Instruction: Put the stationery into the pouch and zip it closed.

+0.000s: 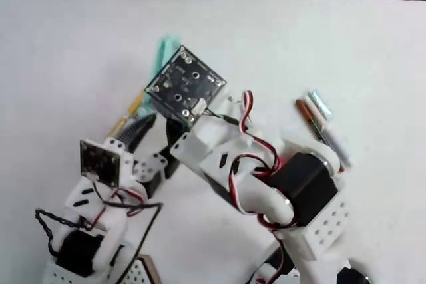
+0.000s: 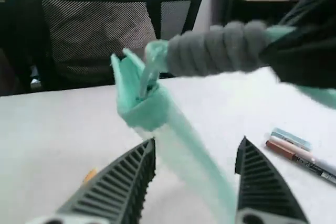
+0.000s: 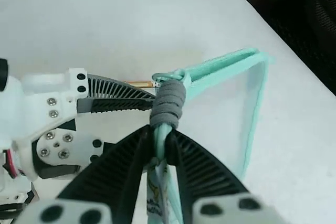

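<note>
A mint-green pouch lies on the white table, partly hidden under the right arm's camera in the high view. Its zip pull is wrapped in grey cord, and my right gripper is shut on that pull, holding the pouch's end up. My left gripper is open, its two ribbed fingers on either side of the pouch's edge, close beside the right one. A yellow pencil lies by the left gripper. A brown marker and a white pen lie to the right.
The two arms crowd the table's middle, with red and black wires looped over the right one. A black mesh chair stands beyond the table's far edge. Open white tabletop stretches to the left and far side.
</note>
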Robot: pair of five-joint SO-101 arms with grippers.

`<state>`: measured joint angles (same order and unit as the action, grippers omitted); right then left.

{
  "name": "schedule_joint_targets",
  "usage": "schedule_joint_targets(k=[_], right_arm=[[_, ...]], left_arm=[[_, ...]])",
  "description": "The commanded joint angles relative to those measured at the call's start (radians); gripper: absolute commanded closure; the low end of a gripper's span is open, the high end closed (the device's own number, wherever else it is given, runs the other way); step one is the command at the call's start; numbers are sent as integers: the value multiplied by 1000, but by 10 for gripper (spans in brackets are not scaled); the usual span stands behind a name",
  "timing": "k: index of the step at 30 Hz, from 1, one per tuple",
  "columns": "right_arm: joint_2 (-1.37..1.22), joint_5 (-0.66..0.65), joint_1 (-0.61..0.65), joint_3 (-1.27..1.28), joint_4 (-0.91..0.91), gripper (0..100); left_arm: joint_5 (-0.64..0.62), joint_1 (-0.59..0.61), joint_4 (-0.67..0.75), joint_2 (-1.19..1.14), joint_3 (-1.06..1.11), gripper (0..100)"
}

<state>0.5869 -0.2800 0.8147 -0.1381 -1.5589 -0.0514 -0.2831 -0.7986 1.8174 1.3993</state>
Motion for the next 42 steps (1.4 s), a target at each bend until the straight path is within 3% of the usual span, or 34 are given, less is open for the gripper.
schedule_joint_targets(k=[1,7,17,22,28,32,42], right_arm=[[31,5,7,-11,30,981],[31,5,-41,-11,44,981],[145,3,21,-6,39,981],[189,3,21,-2,10,981],[196,3,16,-2,-21,981],[189,-17,10,-2,-27,981],[197,-72,-249,95,-27,981]], left_arm=[[-6,50,-15,7,-9,748],[-9,50,-49,7,-51,748],[-11,21,245,2,112,753],[-6,-44,333,2,126,817],[-5,-36,324,2,127,835],[-3,-35,239,5,123,835],[81,24,167,7,81,834]])
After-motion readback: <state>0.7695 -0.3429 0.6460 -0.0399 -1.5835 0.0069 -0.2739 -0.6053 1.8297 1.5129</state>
